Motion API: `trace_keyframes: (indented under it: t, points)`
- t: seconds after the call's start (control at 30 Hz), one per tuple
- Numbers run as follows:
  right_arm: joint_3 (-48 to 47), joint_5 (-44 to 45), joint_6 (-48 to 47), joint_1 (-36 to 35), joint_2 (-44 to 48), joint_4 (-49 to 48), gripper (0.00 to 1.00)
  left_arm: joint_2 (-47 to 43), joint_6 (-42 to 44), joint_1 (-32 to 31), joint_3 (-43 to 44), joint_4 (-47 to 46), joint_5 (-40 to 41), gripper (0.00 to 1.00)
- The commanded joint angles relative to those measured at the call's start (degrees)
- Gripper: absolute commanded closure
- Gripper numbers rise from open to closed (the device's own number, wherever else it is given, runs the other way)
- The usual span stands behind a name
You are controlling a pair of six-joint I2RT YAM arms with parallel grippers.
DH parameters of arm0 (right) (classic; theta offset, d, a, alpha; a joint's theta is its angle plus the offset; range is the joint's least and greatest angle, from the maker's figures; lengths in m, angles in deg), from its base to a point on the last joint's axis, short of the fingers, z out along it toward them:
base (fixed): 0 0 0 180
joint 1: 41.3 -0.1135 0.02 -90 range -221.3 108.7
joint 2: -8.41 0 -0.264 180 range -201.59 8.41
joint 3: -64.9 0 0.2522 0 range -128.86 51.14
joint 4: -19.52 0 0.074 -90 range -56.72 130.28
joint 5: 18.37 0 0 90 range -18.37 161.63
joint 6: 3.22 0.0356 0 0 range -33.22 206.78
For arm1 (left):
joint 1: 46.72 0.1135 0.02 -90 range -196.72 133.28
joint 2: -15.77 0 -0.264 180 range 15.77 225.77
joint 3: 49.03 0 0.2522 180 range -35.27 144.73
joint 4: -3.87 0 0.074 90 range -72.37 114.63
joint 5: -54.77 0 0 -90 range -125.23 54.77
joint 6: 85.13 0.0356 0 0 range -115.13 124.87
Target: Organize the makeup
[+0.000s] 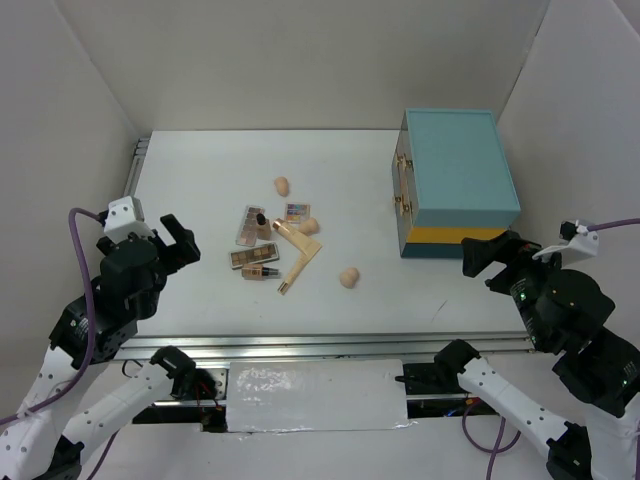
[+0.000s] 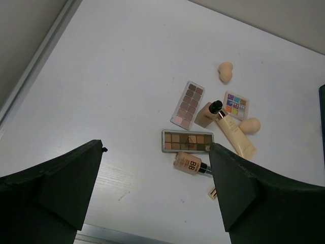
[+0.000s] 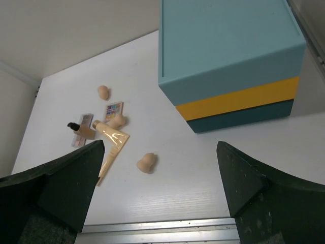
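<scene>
Top view: the makeup [image 1: 275, 245] lies mid-table, small and light. The left gripper [image 1: 180, 243], jaws wide, sits at its 9 o'clock. The right gripper [image 1: 488, 262], equally wide, is well apart at 3 o'clock.

Left wrist: the brown palette [image 2: 187, 141], stiff and flat, lies ahead toward 2 o'clock; pinch its long edges.

Right wrist: a sponge [image 3: 145, 162], probably squashy, sits between the fingers.

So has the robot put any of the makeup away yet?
Not yet. Nothing looks tidied: the sponges, eyeshadow palettes, tubes and little bottles lie scattered on the table, and the teal case looks shut. Nothing is in hand either: the left claw and right claw are open and empty. All the sorting is left.
</scene>
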Motion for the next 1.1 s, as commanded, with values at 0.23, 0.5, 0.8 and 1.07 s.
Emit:
trace_keyframes:
  t: [0.23, 0.5, 0.8, 1.07]
  points:
    - [2.2, -2.3, 0.6, 0.0, 0.6, -2.7, 0.0, 0.2, -0.2, -0.1, 0.9, -3.2, -7.1, 0.01]
    - [13.2, -10.9, 1.2, 0.0, 4.3, -16.5, 0.0, 2.6, -6.7, -0.1, -4.0, -18.5, -30.4, 0.01]
    - [17.5, -21.2, 2.8, -0.1, 0.9, -22.7, 0.0, 36.8, -16.5, -0.3, -2.7, -62.4, -61.7, 0.01]
    - [18.4, -23.6, 2.3, 0.0, 3.1, -23.8, 0.0, 71.4, -21.0, -0.3, 24.8, -71.2, -70.5, 0.01]
